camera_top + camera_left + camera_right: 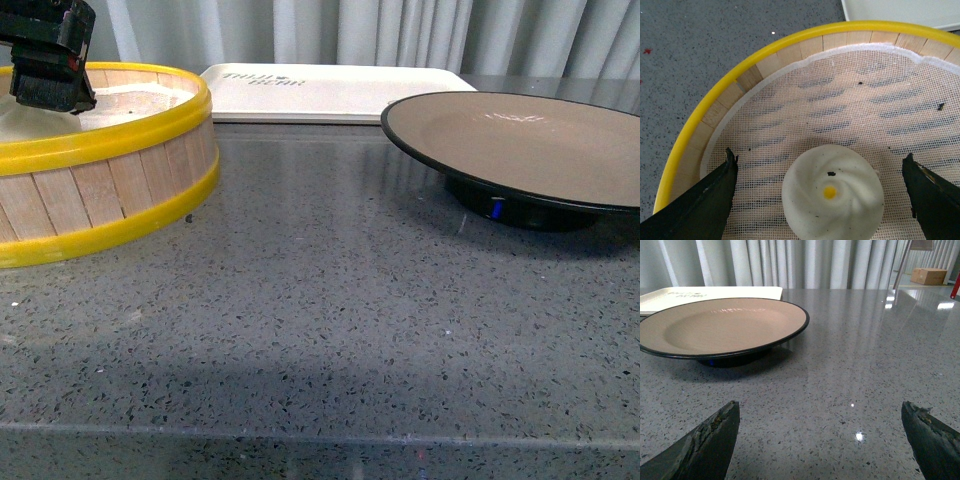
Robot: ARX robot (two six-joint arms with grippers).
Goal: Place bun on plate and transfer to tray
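Observation:
The off-white pleated bun (833, 194) lies on the white mesh inside the yellow-rimmed wooden steamer basket (705, 120). My left gripper (820, 175) is open above it, one finger on each side of the bun, not touching it. In the front view the left gripper (50, 70) hangs over the basket (110, 190); the bun is partly hidden there. The brown plate with black rim (520, 145) stands at the right, empty, and shows in the right wrist view (720, 327). The cream tray (320, 92) lies at the back. My right gripper (820, 440) is open and empty over bare countertop.
The grey speckled countertop (320, 320) spreads between basket and plate. Grey curtains hang behind the tray. The tray's corner (670, 295) shows behind the plate in the right wrist view. A cardboard box (929, 276) stands far off.

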